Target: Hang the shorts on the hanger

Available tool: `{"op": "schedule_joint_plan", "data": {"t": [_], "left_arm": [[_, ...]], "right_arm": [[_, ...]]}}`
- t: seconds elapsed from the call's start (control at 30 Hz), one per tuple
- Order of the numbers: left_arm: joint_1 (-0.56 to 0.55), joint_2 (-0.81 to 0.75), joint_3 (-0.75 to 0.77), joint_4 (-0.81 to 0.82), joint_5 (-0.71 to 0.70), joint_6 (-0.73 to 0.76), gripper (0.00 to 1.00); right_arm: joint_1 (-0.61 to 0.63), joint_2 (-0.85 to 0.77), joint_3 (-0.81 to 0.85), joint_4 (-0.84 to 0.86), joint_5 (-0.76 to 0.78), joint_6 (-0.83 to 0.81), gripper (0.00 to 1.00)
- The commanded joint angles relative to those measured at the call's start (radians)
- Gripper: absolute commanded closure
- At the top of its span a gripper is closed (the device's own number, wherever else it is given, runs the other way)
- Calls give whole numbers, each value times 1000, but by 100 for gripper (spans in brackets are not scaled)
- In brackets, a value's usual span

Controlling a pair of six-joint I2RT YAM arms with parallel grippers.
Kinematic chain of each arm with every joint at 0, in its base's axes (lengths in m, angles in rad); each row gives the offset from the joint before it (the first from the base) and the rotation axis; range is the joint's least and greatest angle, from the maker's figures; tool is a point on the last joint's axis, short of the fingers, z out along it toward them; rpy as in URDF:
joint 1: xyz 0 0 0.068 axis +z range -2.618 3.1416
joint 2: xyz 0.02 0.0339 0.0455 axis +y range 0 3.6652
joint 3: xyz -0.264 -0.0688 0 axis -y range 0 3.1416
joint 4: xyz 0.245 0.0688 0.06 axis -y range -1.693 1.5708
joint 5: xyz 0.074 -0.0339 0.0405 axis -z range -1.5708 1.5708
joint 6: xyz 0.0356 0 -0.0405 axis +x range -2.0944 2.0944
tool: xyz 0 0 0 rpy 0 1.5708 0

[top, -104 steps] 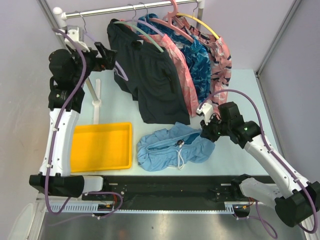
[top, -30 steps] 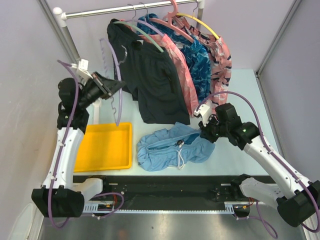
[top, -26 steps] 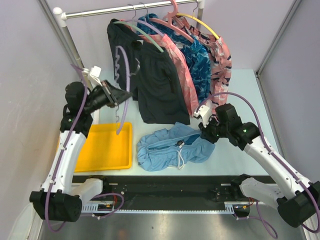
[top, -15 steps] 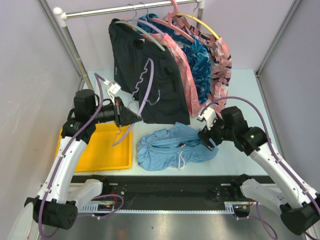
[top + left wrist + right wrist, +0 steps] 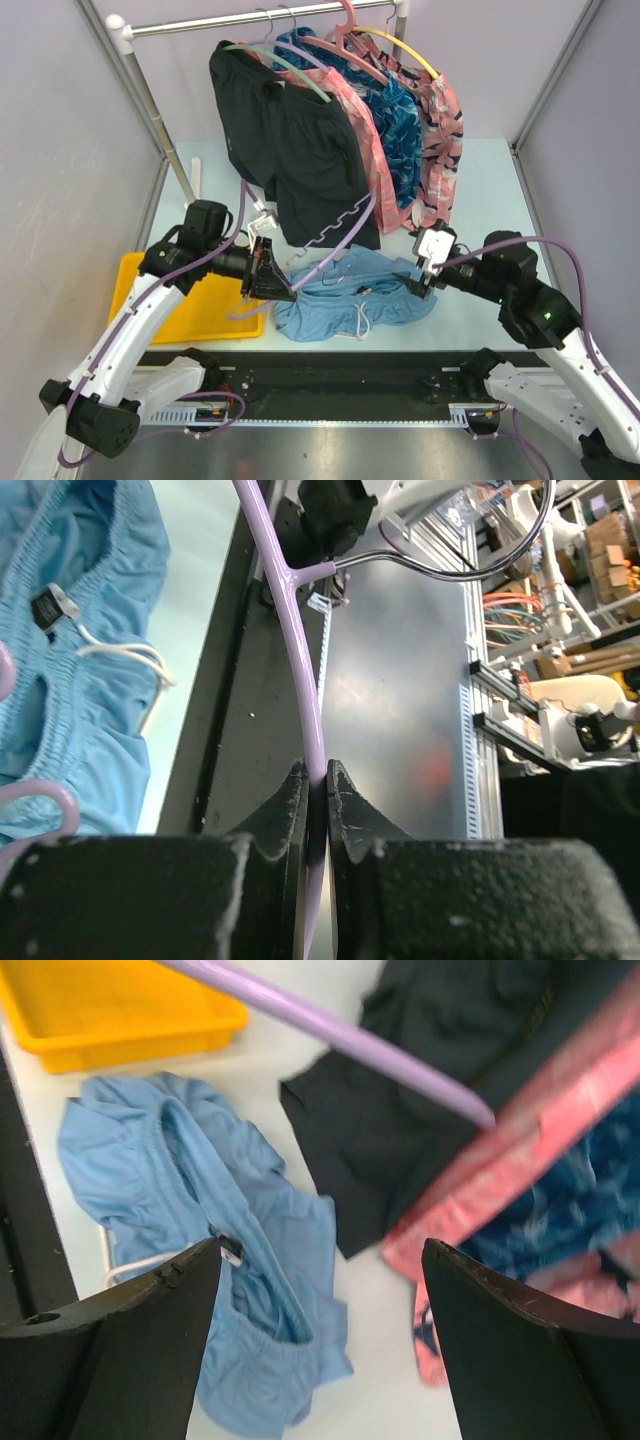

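Observation:
The light blue shorts (image 5: 350,297) lie crumpled on the table near the front edge, waistband and white drawstring showing. They also appear in the left wrist view (image 5: 70,680) and the right wrist view (image 5: 230,1260). My left gripper (image 5: 280,285) is shut on the thin lavender hanger (image 5: 352,228), which slants up and right just above the shorts' left side. From the left wrist, the hanger (image 5: 300,660) is pinched between the fingertips of that gripper (image 5: 318,775), its silver hook beyond. My right gripper (image 5: 422,278) hovers by the shorts' right edge, open and holding nothing (image 5: 320,1250).
A yellow tray (image 5: 190,310) sits at the front left, partly under my left arm. Black shorts (image 5: 300,150) and pink and blue patterned garments (image 5: 410,130) hang from the rail (image 5: 200,22) at the back. The rack's pole (image 5: 150,100) stands at the left.
My left arm has swung the hanger from the back left down and right to just over the shorts. The right gripper opened, let go of the shorts and rose above them.

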Motion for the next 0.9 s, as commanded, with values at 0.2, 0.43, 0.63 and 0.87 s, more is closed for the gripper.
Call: {"op": "schedule_joint_plan", "data": {"t": [0.2,0.43,0.63,0.87], "left_arm": [[-82,47,-9,-30,43,85,98],[-178,78,28,-102,-7,197,97],[-220,121,68,-139,12,298,91],[-220,170,99,-124,68,327,88]], "right_arm": [[333,98,65,42,34,-337,13],[430,190,71,64,15,-403,26],[482,256,71,97,69,-401,50],[482,248,71,36,96,-406,98]]}}
